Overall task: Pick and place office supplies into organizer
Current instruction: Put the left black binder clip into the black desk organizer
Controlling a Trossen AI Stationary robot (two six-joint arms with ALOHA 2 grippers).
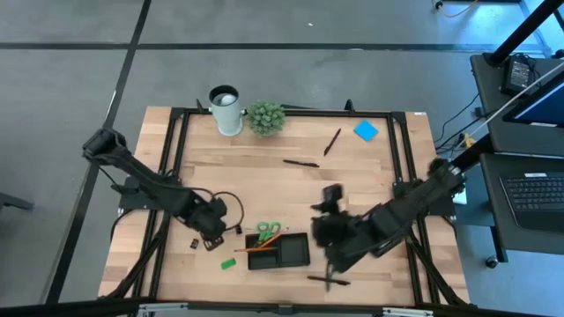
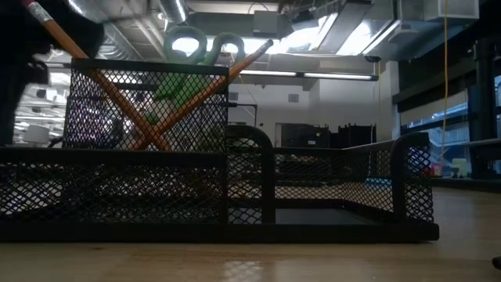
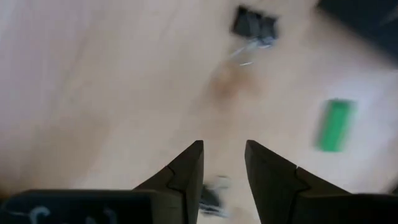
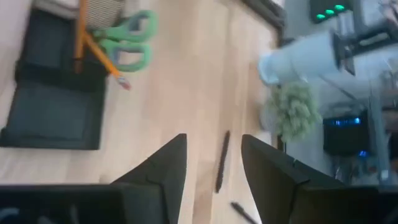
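The black mesh organizer (image 1: 291, 255) (image 2: 329, 188) stands near the table's front edge. Green-handled scissors (image 1: 269, 232) (image 2: 196, 43) and orange pencils (image 2: 117, 98) lean in its tall compartment. My left gripper (image 3: 222, 149) (image 1: 214, 236) hovers open, pointing down, left of the organizer. It is above bare wood, with one binder clip (image 3: 254, 25) (image 1: 195, 243) and a green eraser (image 3: 336, 124) (image 1: 227, 262) nearby. Another clip (image 3: 211, 196) shows blurred on the table through the gap between its fingers. My right gripper (image 4: 213, 149) (image 1: 328, 216) hangs open, raised, right of the organizer and holds nothing.
Black pens lie at mid-table (image 1: 300, 163) (image 4: 221, 162), farther back (image 1: 331, 141) and near the front edge (image 1: 328, 280). A blue sticky-note pad (image 1: 366, 130) lies at the far right. A white cup (image 1: 226, 109) and a small plant (image 1: 266, 117) stand at the far edge.
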